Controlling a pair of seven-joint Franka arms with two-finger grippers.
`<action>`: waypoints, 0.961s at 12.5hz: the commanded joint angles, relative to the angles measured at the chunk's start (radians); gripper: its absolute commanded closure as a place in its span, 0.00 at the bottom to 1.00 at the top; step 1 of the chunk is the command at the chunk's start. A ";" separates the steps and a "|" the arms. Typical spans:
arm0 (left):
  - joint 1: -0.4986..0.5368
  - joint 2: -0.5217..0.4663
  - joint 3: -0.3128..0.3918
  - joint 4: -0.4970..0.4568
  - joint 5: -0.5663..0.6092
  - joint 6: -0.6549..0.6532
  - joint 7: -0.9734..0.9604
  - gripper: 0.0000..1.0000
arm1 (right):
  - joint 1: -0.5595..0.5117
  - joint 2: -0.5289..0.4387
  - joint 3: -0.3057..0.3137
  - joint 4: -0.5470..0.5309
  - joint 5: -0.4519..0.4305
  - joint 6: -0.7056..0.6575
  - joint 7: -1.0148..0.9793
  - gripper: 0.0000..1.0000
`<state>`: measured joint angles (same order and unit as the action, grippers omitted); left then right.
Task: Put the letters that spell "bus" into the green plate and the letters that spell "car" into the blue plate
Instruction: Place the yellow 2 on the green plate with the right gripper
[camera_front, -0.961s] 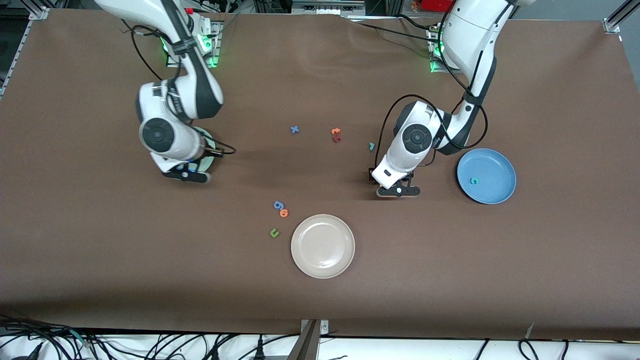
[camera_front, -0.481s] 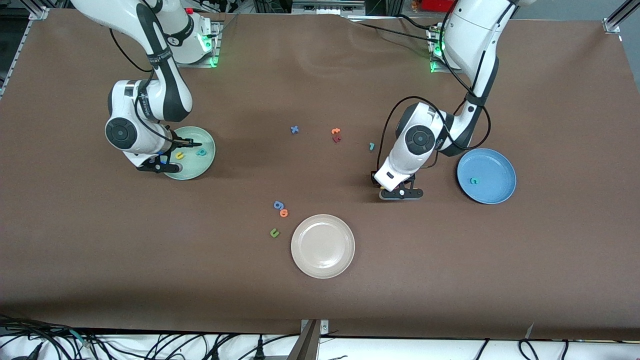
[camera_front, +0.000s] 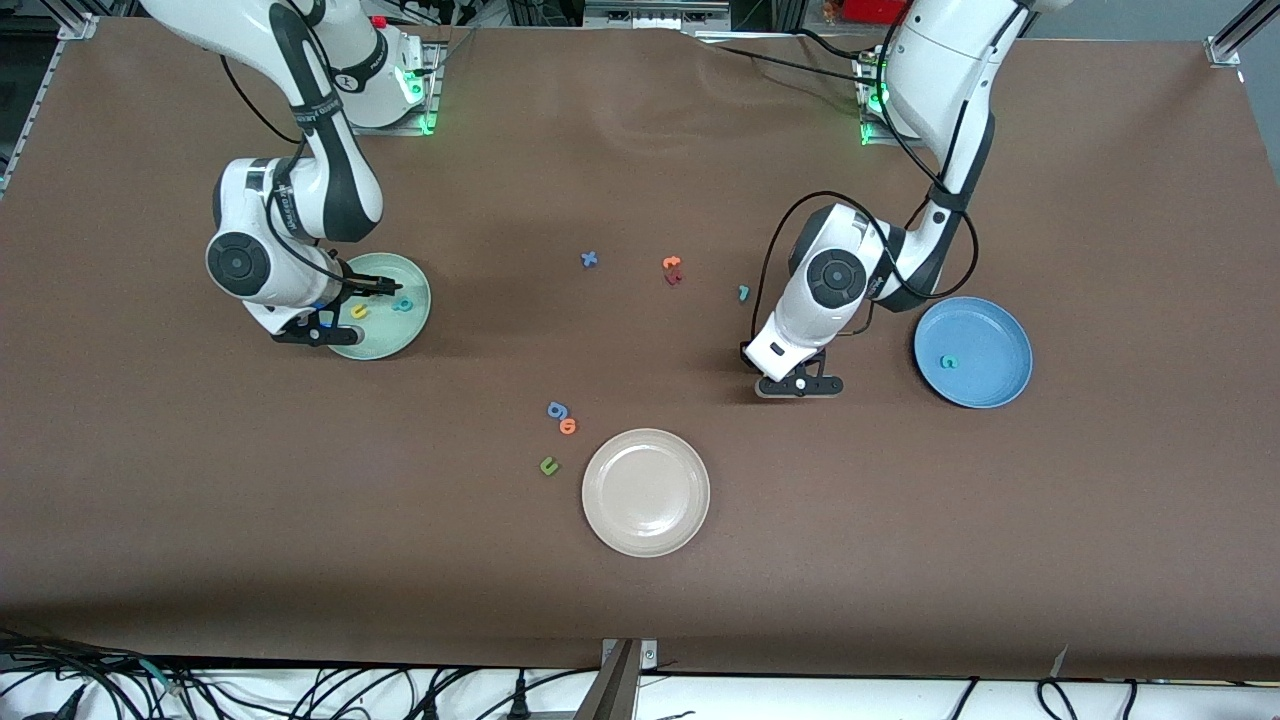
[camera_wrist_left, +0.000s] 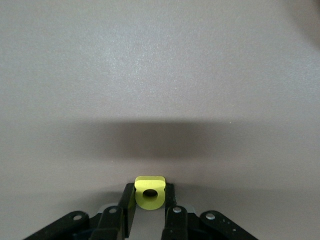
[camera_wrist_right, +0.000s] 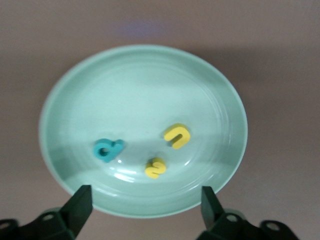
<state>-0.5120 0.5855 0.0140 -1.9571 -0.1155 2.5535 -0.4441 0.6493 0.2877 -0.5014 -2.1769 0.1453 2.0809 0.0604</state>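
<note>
While pinched, yellow a between left fingers, on table.

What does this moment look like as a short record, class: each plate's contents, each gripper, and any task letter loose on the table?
green plate: teal b, yellow u, yellow s
blue plate: teal c
right gripper: open above the green plate
left gripper: closed on yellow a, at the table
loose: teal r

The left gripper is low at the tabletop, its fingers clamped on a blocky yellow foam letter. The right gripper hangs with fingers spread wide apart, holding nothing.
</note>
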 joint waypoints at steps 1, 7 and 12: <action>-0.013 -0.009 0.050 0.018 0.014 -0.001 0.094 0.88 | 0.001 -0.012 0.003 0.228 0.007 -0.212 -0.010 0.00; 0.091 -0.091 0.141 -0.022 0.000 -0.079 0.598 0.88 | -0.011 -0.015 -0.018 0.671 -0.006 -0.517 -0.020 0.00; 0.223 -0.200 0.141 -0.065 -0.001 -0.298 0.921 0.86 | -0.103 -0.013 0.007 0.775 -0.074 -0.587 -0.033 0.00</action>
<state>-0.3247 0.4588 0.1633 -1.9590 -0.1133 2.2935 0.3744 0.6139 0.2600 -0.5424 -1.4360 0.1224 1.5108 0.0561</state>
